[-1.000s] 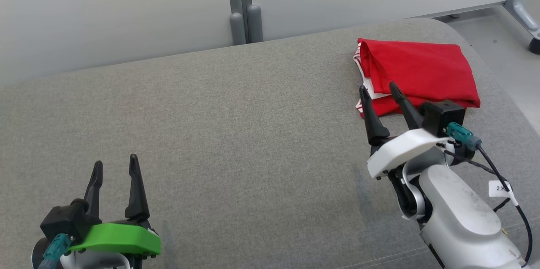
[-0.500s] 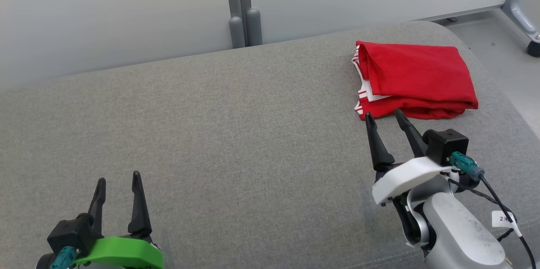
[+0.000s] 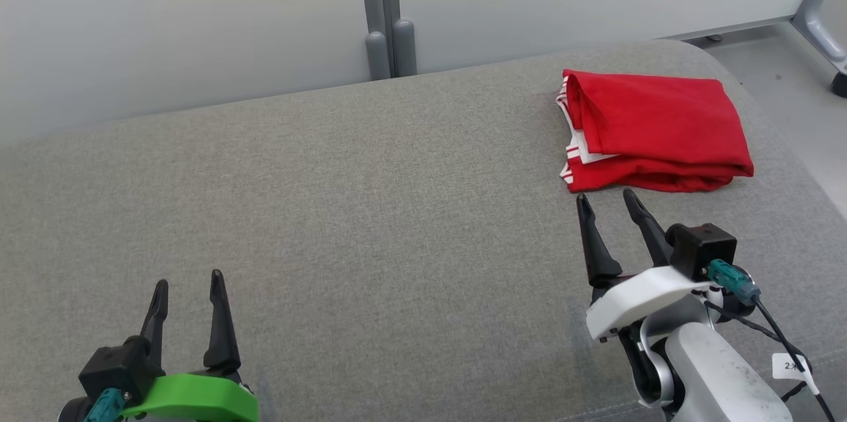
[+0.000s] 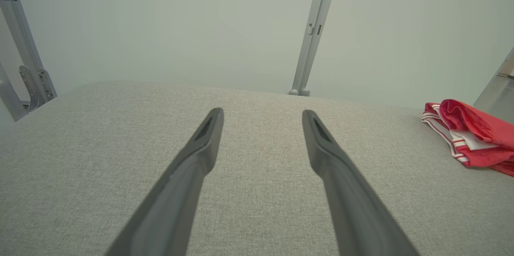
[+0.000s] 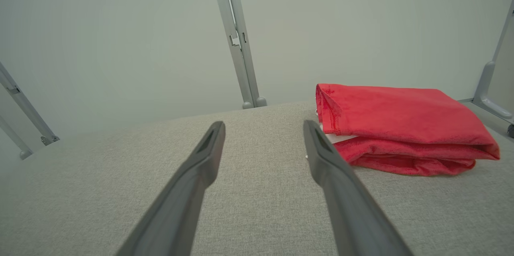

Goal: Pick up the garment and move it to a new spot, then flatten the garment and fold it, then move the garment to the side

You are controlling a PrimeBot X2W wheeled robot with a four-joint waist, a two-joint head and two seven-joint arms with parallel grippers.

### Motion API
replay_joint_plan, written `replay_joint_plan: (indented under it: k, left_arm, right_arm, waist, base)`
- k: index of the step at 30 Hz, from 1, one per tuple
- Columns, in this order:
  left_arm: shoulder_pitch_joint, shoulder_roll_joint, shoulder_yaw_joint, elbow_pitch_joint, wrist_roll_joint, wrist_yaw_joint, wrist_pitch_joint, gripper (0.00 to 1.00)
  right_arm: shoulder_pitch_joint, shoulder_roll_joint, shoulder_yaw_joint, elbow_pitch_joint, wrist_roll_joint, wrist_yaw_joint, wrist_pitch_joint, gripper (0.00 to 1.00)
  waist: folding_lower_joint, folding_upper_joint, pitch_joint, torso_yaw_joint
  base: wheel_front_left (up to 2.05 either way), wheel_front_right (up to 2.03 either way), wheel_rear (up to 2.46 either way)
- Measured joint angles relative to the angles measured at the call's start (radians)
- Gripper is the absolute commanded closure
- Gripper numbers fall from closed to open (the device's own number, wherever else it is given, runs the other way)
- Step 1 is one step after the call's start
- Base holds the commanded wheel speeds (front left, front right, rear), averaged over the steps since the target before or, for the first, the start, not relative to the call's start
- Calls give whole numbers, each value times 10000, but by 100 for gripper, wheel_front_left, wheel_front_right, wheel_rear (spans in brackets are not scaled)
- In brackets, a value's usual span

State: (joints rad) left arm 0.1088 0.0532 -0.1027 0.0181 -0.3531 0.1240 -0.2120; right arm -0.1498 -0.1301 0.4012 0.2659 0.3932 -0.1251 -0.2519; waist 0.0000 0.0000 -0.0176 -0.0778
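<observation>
Lying folded at the far right end of the grey padded worktop [image 3: 370,210], the red garment [image 3: 655,131] is a rough rectangle in the head view, with red-and-white striped trim showing along its left edge. The right gripper [image 3: 605,194] sits on the near side of it, its tips pointing at the garment's near edge with a narrow strip of bare fabric between them. Its jaws are spread wide and hold nothing. The left gripper [image 3: 188,278], on its green housing, is at the lower left, well apart from the garment, its jaws likewise spread and empty. A pale wall panel [image 3: 165,25] with a grey post [image 3: 384,12] stands behind the worktop.

In the left wrist view, the two dark fingers [image 4: 200,143] splay over bare grey fabric. The garment is off at the right edge, its striped trim facing this way.

In the right wrist view, the fingers [image 5: 200,155] stand just as far apart. The garment lies just beyond and to the right of the right-hand one, stacked in layers with a sliver of white between the red folds.
</observation>
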Motion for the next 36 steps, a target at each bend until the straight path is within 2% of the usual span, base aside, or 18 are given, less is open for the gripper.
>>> replay_joint_plan:
  k: [20,21,25,30,36]
  left_arm:
    - [151,-19,-33,2,142,0,0,0]
    - [151,-25,-36,23,142,0,2,100]
    - [291,-125,-96,558,130,-2,17,100]
    - [363,-130,-180,556,-182,-21,48,100]
    - [364,-132,-209,476,-968,-111,105,100]
  right_arm:
    - [396,157,-190,-238,-343,0,0,0]
    - [409,171,-196,-219,-353,2,2,100]
    - [909,257,-100,232,-322,15,19,100]
    - [1050,290,-219,221,-36,107,31,100]
    - [1050,328,-430,146,771,247,151,100]
  waist:
    - [0,0,-27,90]
    - [0,0,-25,92]
    - [0,0,-24,94]
    - [0,0,-11,121]
    - [0,0,10,170]
  base:
    - [0,0,0]
    - [0,0,0]
    - [0,0,0]
    - [0,0,0]
    - [0,0,0]
